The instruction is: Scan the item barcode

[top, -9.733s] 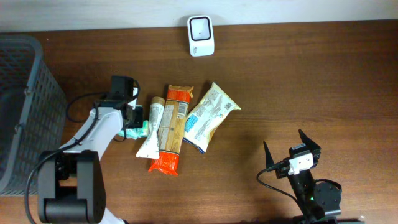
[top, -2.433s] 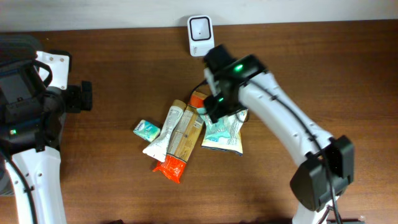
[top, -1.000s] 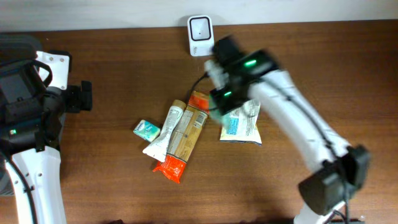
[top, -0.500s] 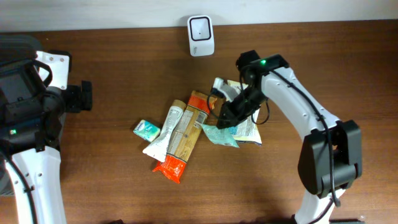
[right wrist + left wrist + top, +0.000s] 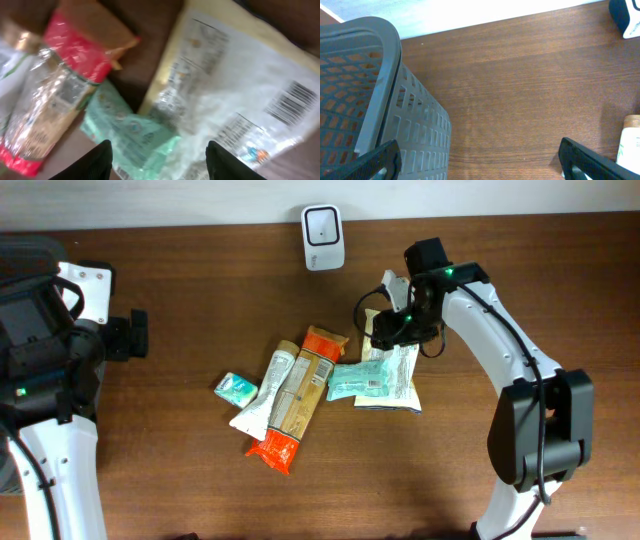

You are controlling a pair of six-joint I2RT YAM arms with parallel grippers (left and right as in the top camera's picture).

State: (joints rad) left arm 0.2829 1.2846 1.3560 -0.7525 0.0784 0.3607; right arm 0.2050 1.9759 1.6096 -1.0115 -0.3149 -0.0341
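The white barcode scanner (image 5: 323, 237) stands at the table's back edge. A white and yellow bag (image 5: 397, 372) lies flat in front of it and to the right, its barcode (image 5: 294, 103) facing up. A green packet (image 5: 349, 380) overlaps the bag's left edge. My right gripper (image 5: 387, 330) hovers over the bag's far end, open, with nothing between its fingers (image 5: 98, 161). Far to the left, my left gripper (image 5: 477, 167) is wide open and empty over bare wood beside the basket.
A grey mesh basket (image 5: 365, 100) fills the left end of the table. Left of the bag lie an orange-ended pasta pack (image 5: 300, 395), a white tube (image 5: 258, 395) and a small teal packet (image 5: 237, 388).
My right gripper has opened and let go of the bag, then drawn back towards the rear right. The bag and green packet now lie flat. The left arm has risen and opened its gripper.
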